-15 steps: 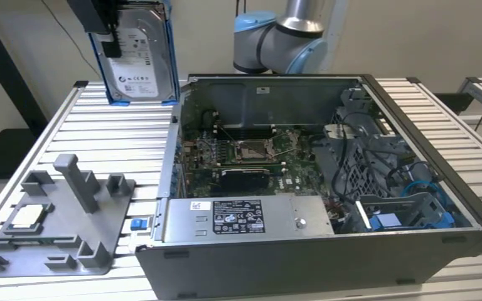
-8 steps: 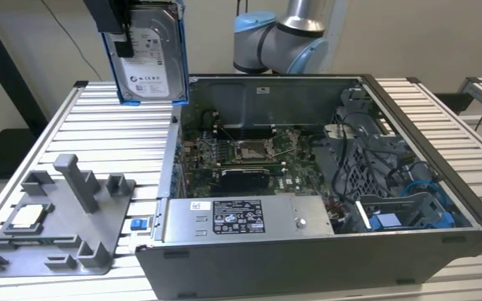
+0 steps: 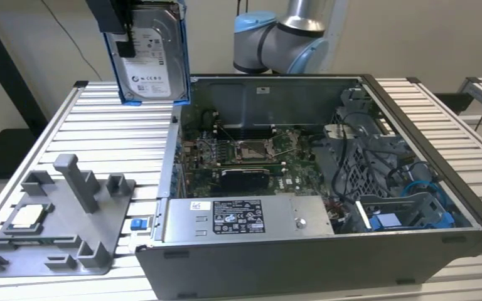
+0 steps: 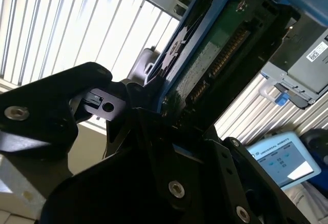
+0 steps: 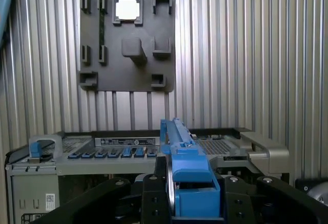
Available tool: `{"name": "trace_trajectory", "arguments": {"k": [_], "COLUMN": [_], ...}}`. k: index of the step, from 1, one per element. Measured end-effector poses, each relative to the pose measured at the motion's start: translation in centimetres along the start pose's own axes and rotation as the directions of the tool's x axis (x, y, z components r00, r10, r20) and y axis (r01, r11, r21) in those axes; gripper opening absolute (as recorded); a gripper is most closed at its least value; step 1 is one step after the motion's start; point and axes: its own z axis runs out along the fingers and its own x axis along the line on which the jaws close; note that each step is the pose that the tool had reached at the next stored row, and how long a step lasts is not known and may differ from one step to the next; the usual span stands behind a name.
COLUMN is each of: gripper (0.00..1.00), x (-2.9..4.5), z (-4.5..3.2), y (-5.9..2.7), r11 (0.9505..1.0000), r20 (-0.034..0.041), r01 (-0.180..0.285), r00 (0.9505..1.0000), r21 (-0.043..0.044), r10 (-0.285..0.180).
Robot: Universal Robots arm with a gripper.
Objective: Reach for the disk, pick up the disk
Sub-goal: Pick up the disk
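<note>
The disk (image 3: 153, 59), silver with a white label and a blue frame, hangs upright in the air above the slatted table, past the far corner of the computer case on the exterior view's left. My gripper (image 3: 125, 39) is shut on its upper edge. In the first wrist view the disk (image 5: 183, 175) shows edge-on, clamped between the black fingers (image 5: 241, 198). The second wrist view shows its green circuit side (image 4: 215, 55) and blue frame rising out of the gripper (image 4: 154, 106).
An open computer case (image 3: 442, 188) with a motherboard and blue cables lies below on the slatted aluminium table (image 3: 98, 132). A grey stand (image 3: 65, 213) with upright posts holds a small pale chip (image 3: 26, 215) near the front on the exterior view's left. The arm's base (image 3: 278, 37) stands behind the case.
</note>
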Motion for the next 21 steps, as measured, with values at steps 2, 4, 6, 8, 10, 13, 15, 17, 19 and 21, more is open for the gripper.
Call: {"name": "trace_trajectory", "arguments": {"k": [2, 4, 6, 8, 10, 13, 15, 17, 19, 21], "gripper": [0.0, 0.0, 0.0, 0.0, 0.0, 0.0, 0.0, 0.0, 0.0, 0.0], "x": [-0.02, -0.05, -0.07, -0.1, -0.12, -0.14, -0.16, -0.17, -0.19, -0.2], "z": [-0.01, -0.02, -0.03, -0.04, -0.05, -0.06, -0.07, -0.07, -0.08, -0.08], "y": [-0.43, -0.98, -1.55, -2.06, -2.49, -3.01, -3.3, -3.61, -3.94, -4.32], "r11": [1.0, 1.0, 1.0, 1.0, 1.0, 1.0, 1.0, 1.0, 1.0, 1.0], "r20": [-0.0001, -0.0002, -0.0002, -0.0001, -0.0002, -0.0001, -0.0002, -0.0002, -0.0002, -0.0002], "r01": [0.0, 0.0, 0.0, 0.0, 0.0, 0.0, 0.0, 0.0, 0.0, 0.0], "r00": [1.0, 1.0, 1.0, 1.0, 1.0, 1.0, 1.0, 1.0, 1.0, 1.0], "r21": [-0.0002, -0.0007, -0.0012, -0.0017, -0.002, -0.0022, -0.0023, -0.0022, -0.0023, -0.0024], "r10": [0.0, 0.0, 0.0, 0.0, 0.0, 0.0, 0.0, 0.0, 0.0, 0.0]}}
